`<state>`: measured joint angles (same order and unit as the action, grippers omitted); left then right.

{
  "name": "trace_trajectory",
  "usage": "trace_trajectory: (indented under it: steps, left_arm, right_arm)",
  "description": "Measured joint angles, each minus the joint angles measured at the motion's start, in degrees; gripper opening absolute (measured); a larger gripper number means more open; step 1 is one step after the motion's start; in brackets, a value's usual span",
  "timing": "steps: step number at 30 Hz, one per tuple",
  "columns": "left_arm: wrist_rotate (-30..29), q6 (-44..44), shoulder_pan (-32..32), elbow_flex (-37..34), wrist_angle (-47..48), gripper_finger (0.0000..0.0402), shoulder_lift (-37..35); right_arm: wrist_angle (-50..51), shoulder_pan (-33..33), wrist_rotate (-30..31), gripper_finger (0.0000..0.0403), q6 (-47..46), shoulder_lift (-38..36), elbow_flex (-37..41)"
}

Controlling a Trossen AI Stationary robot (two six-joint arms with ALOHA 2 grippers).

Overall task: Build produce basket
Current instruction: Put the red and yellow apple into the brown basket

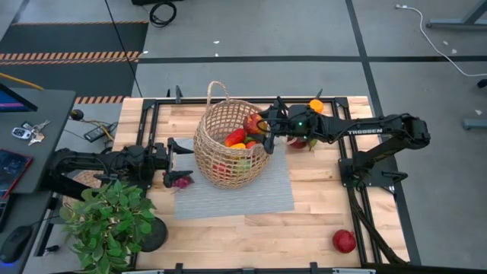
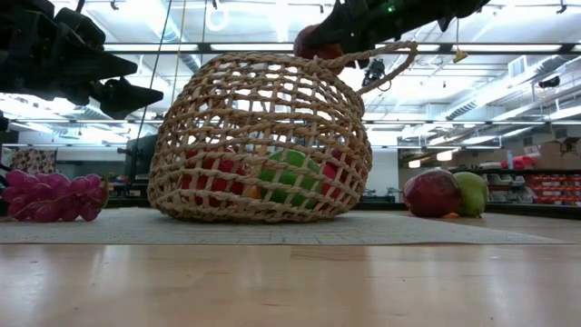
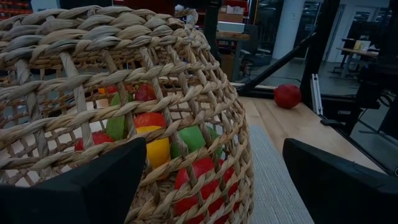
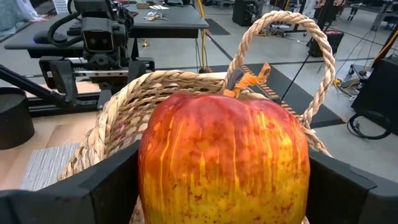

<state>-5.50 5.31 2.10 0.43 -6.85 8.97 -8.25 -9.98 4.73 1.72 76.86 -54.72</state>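
Over the basket on the grey mat, the right gripper grips a red-yellow apple; loading is well along, apparently; next, release it inside; the left gripper waits beside, jaws spread, empty.

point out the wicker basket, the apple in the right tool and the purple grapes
round tan woven wicker basket (image 1: 215, 122): high view, far rim
red-and-yellow toy apple (image 4: 224, 162): right wrist view, front skin
purple toy grape bunch (image 2: 50, 197): low view, cluster middle
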Motion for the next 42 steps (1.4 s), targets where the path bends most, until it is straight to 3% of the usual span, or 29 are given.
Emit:
trace_trajectory:
  steps: [32, 37, 42]
  left_arm:
    - [0.0, 0.0, 0.0, 0.0, 0.0, 0.0386, 0.0]
    - [0.0, 0.0, 0.0, 0.0, 0.0, 0.0386, 0.0]
    - [0.0, 0.0, 0.0, 0.0, 0.0, 0.0386, 0.0]
  right_arm:
    - [0.7, 0.0, -1.6, 0.0364, -0.8, 0.0, 0.0]
    - [-5.3, 0.0, -0.1, 0.0364, -1.6, 2.9, -0.2]
    - [-5.2, 0.0, -3.2, 0.0364, -2.1, 4.8, -0.3]
